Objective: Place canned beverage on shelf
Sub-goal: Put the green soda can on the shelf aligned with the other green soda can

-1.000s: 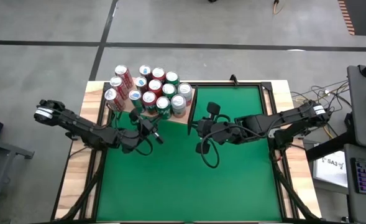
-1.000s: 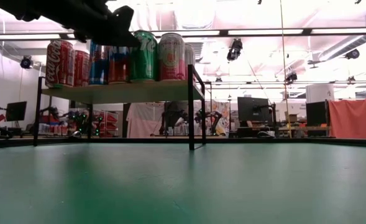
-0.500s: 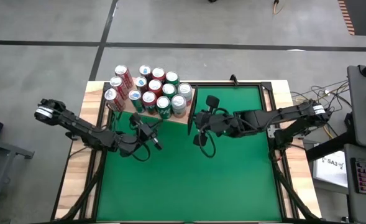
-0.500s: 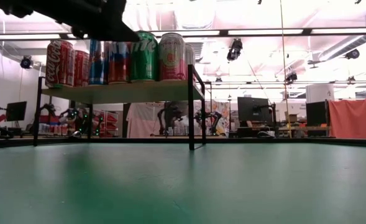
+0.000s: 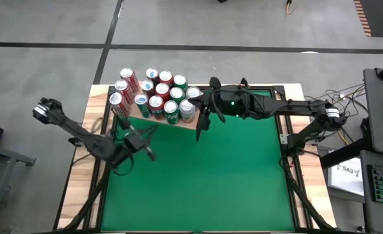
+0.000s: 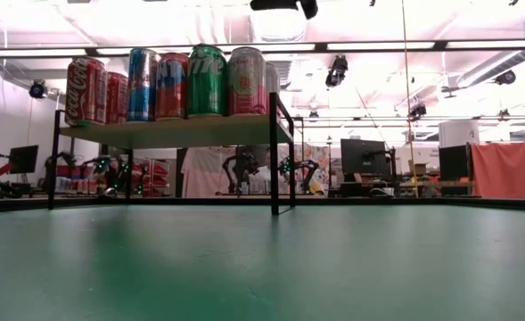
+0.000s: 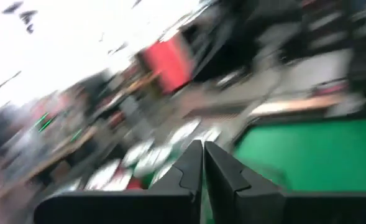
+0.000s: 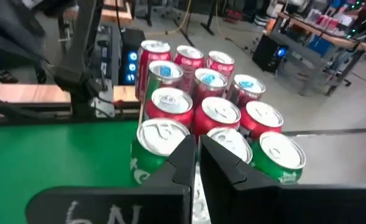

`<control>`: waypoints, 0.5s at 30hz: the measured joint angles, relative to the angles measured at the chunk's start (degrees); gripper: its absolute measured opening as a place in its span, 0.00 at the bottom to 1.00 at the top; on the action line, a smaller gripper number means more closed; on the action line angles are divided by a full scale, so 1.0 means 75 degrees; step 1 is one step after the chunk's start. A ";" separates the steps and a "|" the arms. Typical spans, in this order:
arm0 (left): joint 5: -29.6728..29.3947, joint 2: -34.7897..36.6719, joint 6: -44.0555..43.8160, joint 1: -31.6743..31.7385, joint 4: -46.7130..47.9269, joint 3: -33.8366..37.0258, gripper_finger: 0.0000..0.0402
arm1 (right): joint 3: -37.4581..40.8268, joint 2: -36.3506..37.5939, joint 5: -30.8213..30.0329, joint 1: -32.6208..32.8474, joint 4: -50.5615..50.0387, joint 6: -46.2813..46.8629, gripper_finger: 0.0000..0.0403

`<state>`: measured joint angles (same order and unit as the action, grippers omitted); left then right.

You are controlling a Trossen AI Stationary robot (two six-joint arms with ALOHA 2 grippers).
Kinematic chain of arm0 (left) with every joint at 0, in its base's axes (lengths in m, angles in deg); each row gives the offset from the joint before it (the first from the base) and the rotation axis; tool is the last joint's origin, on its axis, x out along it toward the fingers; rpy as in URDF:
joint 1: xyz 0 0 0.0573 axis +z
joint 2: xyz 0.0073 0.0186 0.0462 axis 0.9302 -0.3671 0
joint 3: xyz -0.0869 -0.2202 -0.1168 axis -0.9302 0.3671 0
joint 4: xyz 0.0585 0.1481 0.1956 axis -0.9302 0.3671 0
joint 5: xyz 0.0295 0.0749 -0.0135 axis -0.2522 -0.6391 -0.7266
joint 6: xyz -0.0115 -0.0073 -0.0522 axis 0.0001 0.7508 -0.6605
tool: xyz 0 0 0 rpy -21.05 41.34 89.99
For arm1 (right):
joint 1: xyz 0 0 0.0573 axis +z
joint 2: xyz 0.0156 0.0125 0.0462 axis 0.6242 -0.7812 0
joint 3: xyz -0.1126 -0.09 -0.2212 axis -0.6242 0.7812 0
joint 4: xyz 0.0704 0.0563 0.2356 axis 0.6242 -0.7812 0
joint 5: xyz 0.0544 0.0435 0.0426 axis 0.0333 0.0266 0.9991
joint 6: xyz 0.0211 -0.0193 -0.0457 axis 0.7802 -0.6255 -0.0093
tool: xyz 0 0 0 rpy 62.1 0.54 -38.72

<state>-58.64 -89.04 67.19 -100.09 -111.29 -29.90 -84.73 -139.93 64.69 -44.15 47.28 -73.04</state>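
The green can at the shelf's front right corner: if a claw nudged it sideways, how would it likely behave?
The green can stands upright and tall for its base, so a high push would probably tip it. Neighbouring cans crowd it on both sides, likely bracing it there. The shelf edge is close; it could fall off and roll.

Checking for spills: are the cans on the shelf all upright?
Upright, as far as visible. In the low view the cans stand in a row on the shelf, and the high view shows their round tops and printed sides.
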 joint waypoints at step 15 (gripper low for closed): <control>0.2679 0.3270 -0.0249 -0.0008 0.1908 0.1001 0.00 | 0.0000 -0.0749 -0.0027 -0.0180 0.0293 0.0362 0.03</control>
<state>-38.55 -64.51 65.32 -100.15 -96.98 -22.39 -84.73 -145.54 64.49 -45.50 49.47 -70.33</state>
